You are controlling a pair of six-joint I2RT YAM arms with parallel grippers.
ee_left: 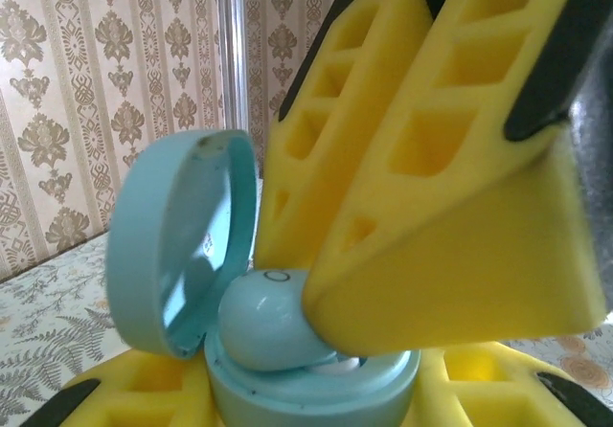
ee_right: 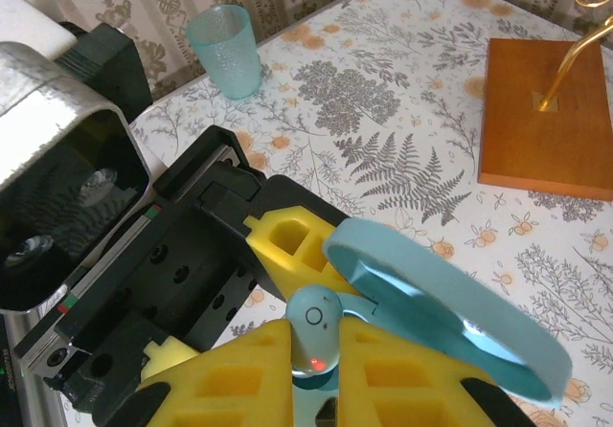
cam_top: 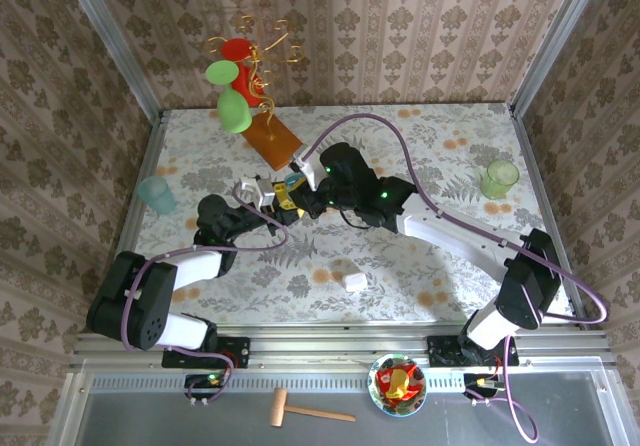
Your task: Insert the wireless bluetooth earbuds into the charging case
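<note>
A pale blue charging case (ee_left: 316, 389) with its round lid (ee_left: 177, 245) swung open sits between the yellow fingers of my left gripper (ee_left: 311, 396), which is shut on its base. My right gripper (ee_right: 316, 370) is shut on a pale blue earbud (ee_right: 314, 326), gripped at the sides with a red light glowing low on it. In the left wrist view the earbud (ee_left: 263, 326) rests partly in the case's well, something white showing under it. Both grippers meet above the table's middle, left gripper (cam_top: 268, 194) beside right gripper (cam_top: 300, 191). The open lid (ee_right: 450, 303) stands to the left of the earbud in the left wrist view.
A teal cup (cam_top: 157, 194) stands at the left, a green cup (cam_top: 499, 179) at the right. A wooden base (cam_top: 270, 136) with a wire stand and coloured ornaments is at the back. A small white piece (cam_top: 354, 281) lies near the front. A bowl (cam_top: 397, 384) and a hammer (cam_top: 300, 409) lie on the near ledge.
</note>
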